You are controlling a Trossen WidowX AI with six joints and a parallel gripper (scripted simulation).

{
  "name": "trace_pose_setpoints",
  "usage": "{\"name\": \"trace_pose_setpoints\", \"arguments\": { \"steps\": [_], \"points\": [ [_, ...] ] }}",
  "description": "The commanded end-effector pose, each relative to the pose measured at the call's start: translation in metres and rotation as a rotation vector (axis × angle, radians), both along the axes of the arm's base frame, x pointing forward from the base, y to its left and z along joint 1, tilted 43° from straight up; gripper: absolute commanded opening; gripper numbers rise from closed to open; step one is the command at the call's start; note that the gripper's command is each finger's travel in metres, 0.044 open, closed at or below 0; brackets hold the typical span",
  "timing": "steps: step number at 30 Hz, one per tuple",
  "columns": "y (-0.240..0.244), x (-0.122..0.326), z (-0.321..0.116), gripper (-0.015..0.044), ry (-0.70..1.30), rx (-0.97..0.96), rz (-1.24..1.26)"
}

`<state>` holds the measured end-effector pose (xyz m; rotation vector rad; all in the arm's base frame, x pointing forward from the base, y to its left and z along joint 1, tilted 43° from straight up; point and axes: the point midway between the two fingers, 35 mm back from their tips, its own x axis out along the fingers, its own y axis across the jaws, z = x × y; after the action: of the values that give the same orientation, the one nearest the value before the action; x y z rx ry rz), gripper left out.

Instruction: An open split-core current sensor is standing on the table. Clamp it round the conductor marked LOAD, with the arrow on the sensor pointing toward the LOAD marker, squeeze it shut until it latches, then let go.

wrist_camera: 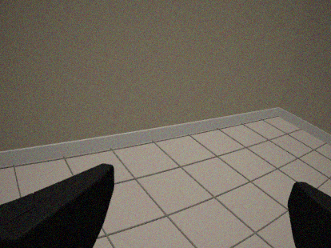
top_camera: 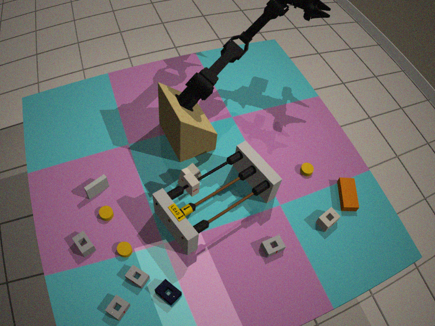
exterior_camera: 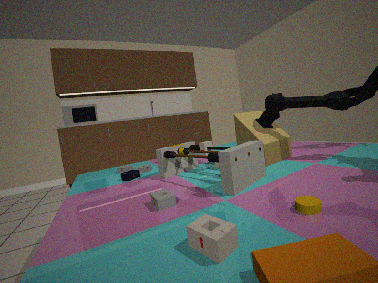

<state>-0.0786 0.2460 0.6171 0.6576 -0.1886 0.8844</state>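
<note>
Tool (top_camera: 329,12) (wrist_camera: 205,187) wide open, nothing held; sensor not on LOAD.

Arm (top_camera: 232,52) (exterior_camera: 302,102) reaches away from the conductors, tool beyond the table (top_camera: 312,286) (exterior_camera: 125,248) edge in the top view. Wrist view: one fingertip each side, floor tiles (wrist_camera: 188,186) and wall (wrist_camera: 160,62) past them. Exterior view cuts the arm off before the tool.

Open sensor (top_camera: 190,183) (exterior_camera: 206,144): pale, two-part, at the black conductor (top_camera: 214,169) (exterior_camera: 219,147), on the side of the rig nearer the wedge base (top_camera: 197,141) (exterior_camera: 274,147). It covers part of that conductor from above; can't tell if the conductor runs between the halves. Small red mark on the sensor, pointing direction too small to read.

LOAD label (top_camera: 176,212) sits on top of one end block (top_camera: 192,244) (exterior_camera: 165,166), with a yellow sleeve (top_camera: 186,209) (exterior_camera: 183,150) on the middle copper conductor (top_camera: 217,192) (exterior_camera: 203,151). Nothing clamped round its visible length. Other end block (top_camera: 273,188) (exterior_camera: 242,169) faces it.

Elsewhere: orange block (top_camera: 347,194) (exterior_camera: 309,255) near a pale block with a square hole (top_camera: 326,224) (exterior_camera: 201,239); dark blue block (top_camera: 161,289) (exterior_camera: 129,175) well apart from both.
</note>
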Motion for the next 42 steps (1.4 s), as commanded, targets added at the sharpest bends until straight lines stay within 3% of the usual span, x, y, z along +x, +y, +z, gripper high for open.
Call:
{"name": "trace_pose_setpoints", "arguments": {
  "steps": [1,8,14,20,27,35,42],
  "points": [
    [-0.053,0.037,0.018,0.0420,-0.064,0.061,-0.048],
    [-0.140,0.115,0.021,0.0440,-0.147,0.128,-0.203],
    [-0.199,0.195,-0.009,0.0440,-0.155,0.118,-0.385],
    [-0.235,0.275,-0.066,0.0440,-0.103,0.022,-0.575],
    [-0.251,0.351,-0.165,0.0440,0.012,-0.221,-0.775],
    [-0.246,0.394,-0.291,0.0440,0.141,-0.624,-0.899],
    [-0.247,0.396,-0.296,0.0440,0.152,-0.640,-0.897]
  ]
}}
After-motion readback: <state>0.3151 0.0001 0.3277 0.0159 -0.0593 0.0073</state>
